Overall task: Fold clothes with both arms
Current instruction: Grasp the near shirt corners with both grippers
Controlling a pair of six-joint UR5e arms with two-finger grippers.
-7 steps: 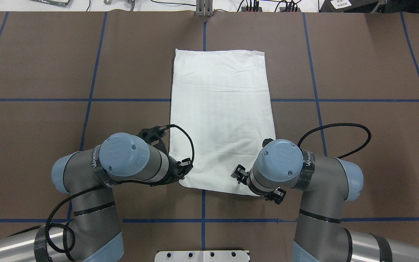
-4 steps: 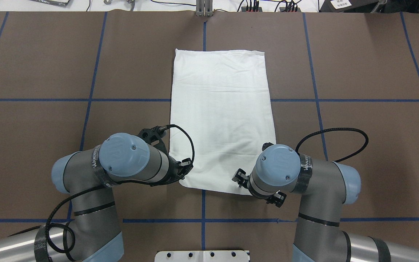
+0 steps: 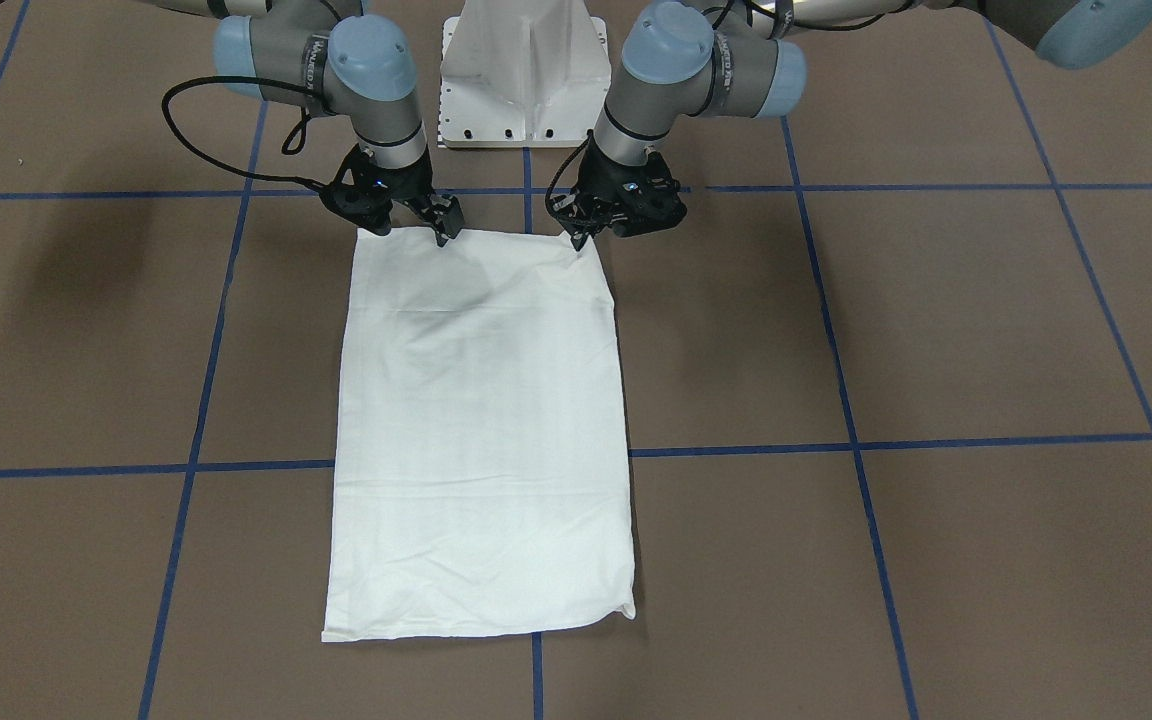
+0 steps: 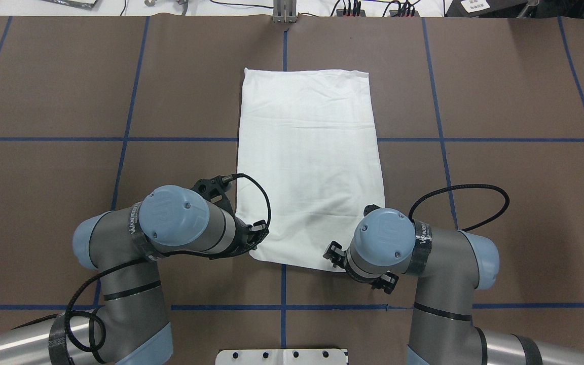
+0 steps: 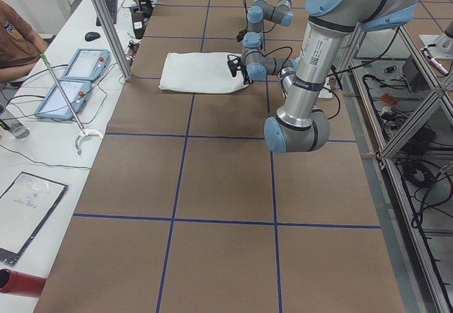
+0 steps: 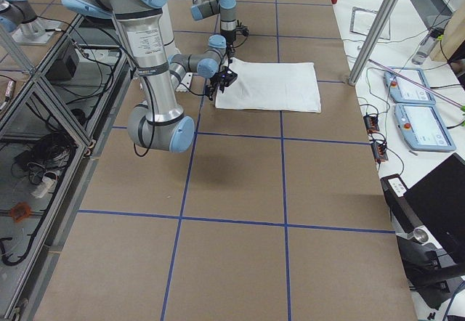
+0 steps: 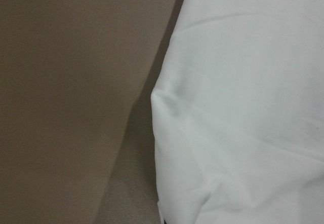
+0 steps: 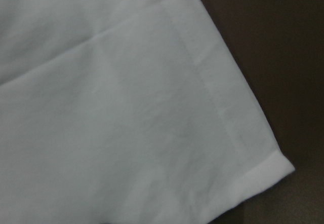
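Your right fingers (image 3: 446, 225) are spread wide, tips pointing down at the robot-side edge of the cloth (image 3: 476, 420), right at its corner. Whether they touch the cloth, you cannot tell. Your left fingers (image 3: 579, 228) point down at the other corner of that same edge. They are closed on the cloth. The right wrist view shows a stitched hem and a square corner over the dark counter (image 3: 936, 330). The left wrist view shows a cloth edge with a small pucker.

The cloth lies flat as a long white rectangle at the counter's middle, across the blue tape lines (image 3: 256, 467). The right arm (image 3: 366, 60) and left arm (image 3: 676, 60) bend in from either side of the white pedestal base (image 3: 521, 80).
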